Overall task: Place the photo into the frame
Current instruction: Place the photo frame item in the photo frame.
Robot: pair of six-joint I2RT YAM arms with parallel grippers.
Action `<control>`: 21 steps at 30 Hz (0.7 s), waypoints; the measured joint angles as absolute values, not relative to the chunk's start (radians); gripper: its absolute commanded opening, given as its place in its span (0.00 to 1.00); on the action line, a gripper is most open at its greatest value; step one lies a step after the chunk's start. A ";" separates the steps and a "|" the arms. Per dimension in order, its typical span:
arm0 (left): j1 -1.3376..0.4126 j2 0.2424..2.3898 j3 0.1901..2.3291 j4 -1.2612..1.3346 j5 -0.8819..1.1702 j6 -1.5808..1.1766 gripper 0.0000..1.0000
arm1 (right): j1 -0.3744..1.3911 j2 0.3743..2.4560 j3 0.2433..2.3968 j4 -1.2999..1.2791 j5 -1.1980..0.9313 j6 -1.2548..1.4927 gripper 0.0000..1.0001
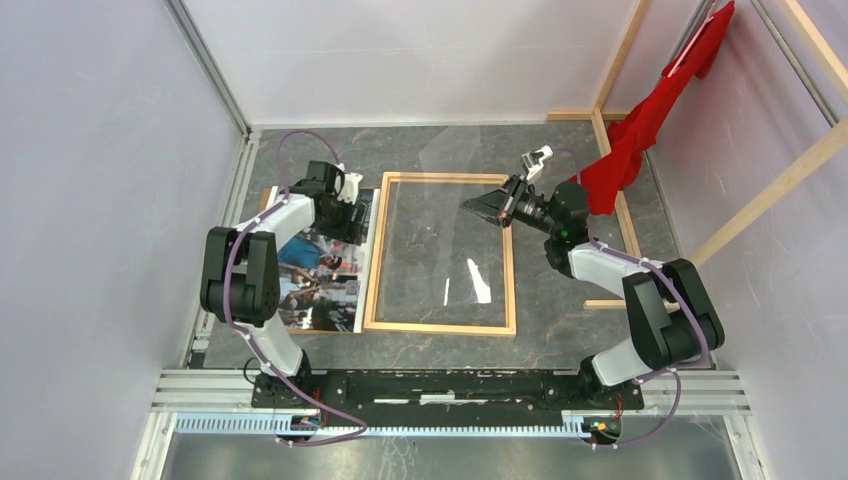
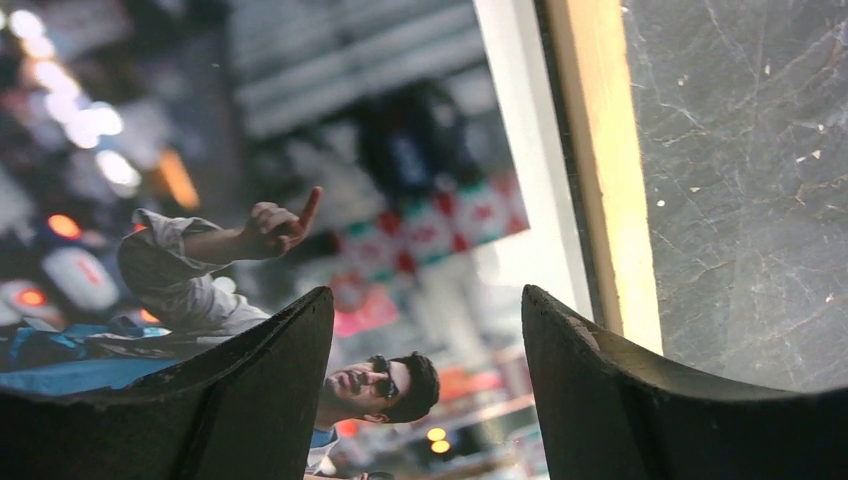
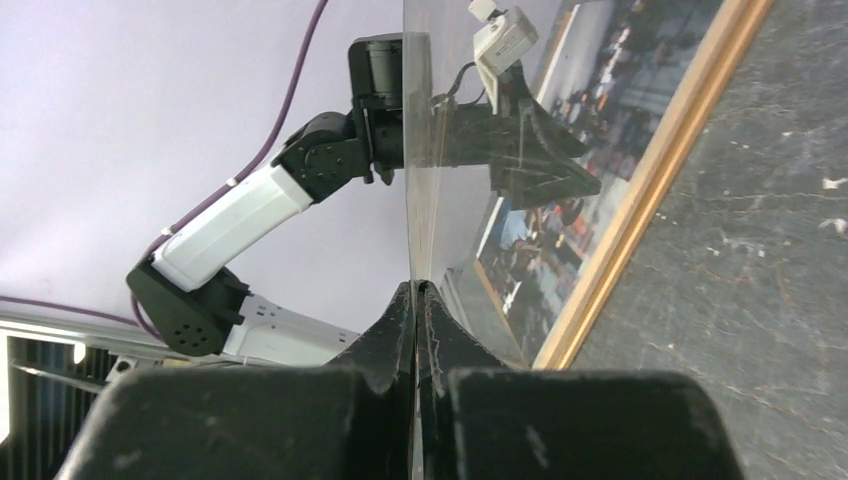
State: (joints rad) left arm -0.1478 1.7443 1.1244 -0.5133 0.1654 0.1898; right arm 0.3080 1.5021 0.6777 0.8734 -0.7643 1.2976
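Observation:
The photo [image 1: 320,275], a dark street scene with people, lies face up on the table left of the frame [image 1: 440,327]. My left gripper [image 1: 352,215] hovers open just over the photo's far right part. In the left wrist view its fingers [image 2: 260,380] straddle the print [image 2: 300,180] beside the frame's left wooden rail [image 2: 605,170], with nothing between them. My right gripper [image 1: 480,207] is shut on the edge of the clear pane [image 1: 450,190], holding it tilted up above the frame. The right wrist view shows the pane [image 3: 420,150] edge-on, rising from the pinched fingertips [image 3: 415,290].
A red cloth [image 1: 650,120] hangs from wooden beams [image 1: 610,90] at the back right. White walls close the left and far sides. An aluminium rail [image 1: 450,385] carrying both arm bases runs along the near edge. The table is dark marbled grey.

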 measured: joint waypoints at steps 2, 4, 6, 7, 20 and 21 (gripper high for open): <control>-0.132 1.744 1.128 -0.514 0.167 0.189 0.75 | 0.318 1.505 0.690 0.881 -0.765 1.315 0.00; -0.119 1.744 1.131 -0.513 0.167 0.189 0.75 | 0.324 1.506 0.704 0.891 -0.767 1.332 0.00; -0.108 1.744 1.132 -0.510 0.164 0.189 0.75 | 0.329 1.506 0.715 0.908 -0.768 1.346 0.00; -0.104 1.744 1.132 -0.508 0.161 0.188 0.75 | 0.329 1.506 0.720 0.918 -0.770 1.351 0.00; -0.102 1.744 1.132 -0.498 0.158 0.183 0.75 | 0.289 1.625 0.675 0.849 -0.767 1.221 0.00; -0.102 1.744 1.132 -0.498 0.157 0.183 0.75 | 0.281 1.628 0.674 0.823 -0.766 1.195 0.00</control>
State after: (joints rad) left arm -0.1024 1.7439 1.1320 -0.4980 0.1574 0.1829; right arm 0.2810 1.6283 0.6743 0.8227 -0.7662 1.1954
